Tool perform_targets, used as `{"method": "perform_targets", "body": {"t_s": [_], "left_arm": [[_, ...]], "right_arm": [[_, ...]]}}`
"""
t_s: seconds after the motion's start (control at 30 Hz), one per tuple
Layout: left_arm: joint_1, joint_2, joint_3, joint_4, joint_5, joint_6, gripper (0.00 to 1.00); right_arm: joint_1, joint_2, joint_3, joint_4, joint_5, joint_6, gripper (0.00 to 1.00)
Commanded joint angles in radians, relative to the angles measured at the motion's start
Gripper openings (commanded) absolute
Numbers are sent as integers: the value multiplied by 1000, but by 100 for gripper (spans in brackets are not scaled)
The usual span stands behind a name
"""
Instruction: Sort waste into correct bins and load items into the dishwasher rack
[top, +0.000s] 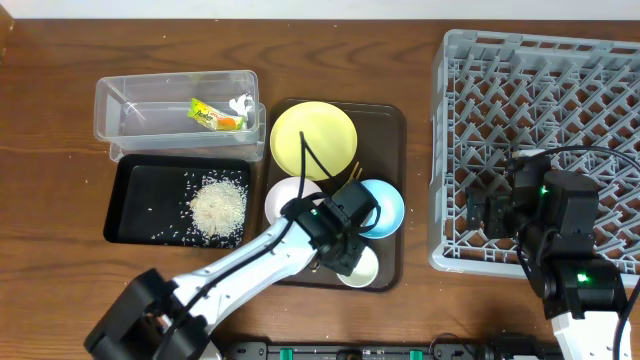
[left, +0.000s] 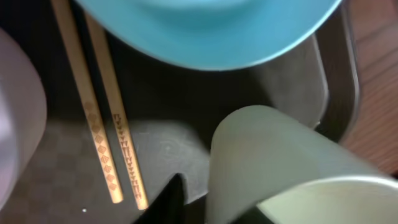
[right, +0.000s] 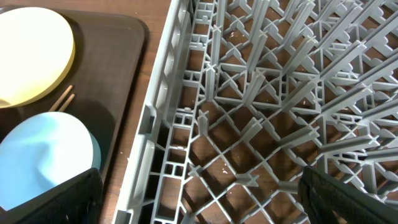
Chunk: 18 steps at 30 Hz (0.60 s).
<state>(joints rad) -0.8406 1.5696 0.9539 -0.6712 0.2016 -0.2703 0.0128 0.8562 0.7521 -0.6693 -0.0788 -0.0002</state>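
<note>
Overhead view: your left gripper (top: 347, 247) is down over the cup (top: 362, 268) at the near edge of the brown tray (top: 388, 122). The blue bowl (top: 388, 208) is just beside the cup, the white bowl (top: 283, 196) lies on the other side of the arm, and the plate (top: 313, 140) sits at the far end. In the left wrist view the cup fills the lower right, and its pale wall is close to 1 dark finger (left: 168, 205). The other finger is hidden, so you cannot tell whether the wall is clamped or only bracketed. The 2 chopsticks (left: 99, 146) lie side by side on the tray floor, apart from the cup. In the right wrist view your right gripper (right: 199, 205) hangs over the rack (top: 540, 90), fingers spread wide with nothing between them. The wrapper (top: 212, 115) and paper (top: 240, 103) lie in the tub (top: 130, 110), and the rice (top: 218, 208) is heaped in the black tray (top: 140, 200). The cup is probably light and stiff, with a smooth wall that may slip. It may also tip if you push it from 1 side. Pinch it across the rim, 1 finger inside and 1 outside, and lift it straight up, clear of the blue bowl.
</note>
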Motion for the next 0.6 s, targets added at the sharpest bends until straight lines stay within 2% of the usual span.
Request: {"method": "perform_targets", "body": {"t_s": [0.0,0.27,0.4,0.57], "left_arm": [[0,-8,-7,15,-8,0,6],[37,-108,33,-27,41,0,6],[149,-211,60,-22,158,0,6],[356,-268,61,85,306,-31,6]], "right_arm": [[7,-5,17,-1,-8,14,99],[7,-5,17,3,-8,14,99],[7,-5,17,50,-8,15,99],[7,8,17,180,-14,45,99]]}}
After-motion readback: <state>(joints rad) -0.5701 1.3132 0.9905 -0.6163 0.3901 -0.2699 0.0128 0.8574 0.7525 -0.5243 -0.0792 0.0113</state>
